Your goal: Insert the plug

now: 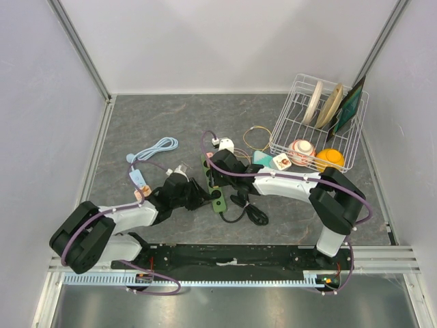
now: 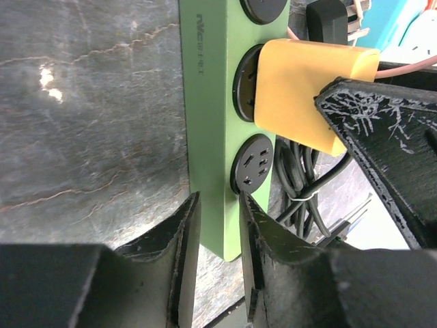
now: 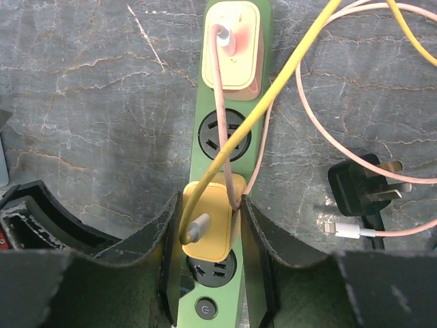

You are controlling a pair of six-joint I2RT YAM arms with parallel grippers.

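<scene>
The green power strip lies on the grey table and also shows in the top view. My left gripper is at the strip's near end, partly open and not holding it. My right gripper is shut on the yellow plug, which sits over a socket of the strip with a yellow cable coming out of it. In the left wrist view the yellow plug rests against the middle socket, with a right finger on it. In the top view the arms hide the plug.
A peach adapter with a pink cable sits in the strip's far socket. A black plug and a white connector lie to the right of the strip. A dish rack stands at the back right, and a blue cable lies at the left.
</scene>
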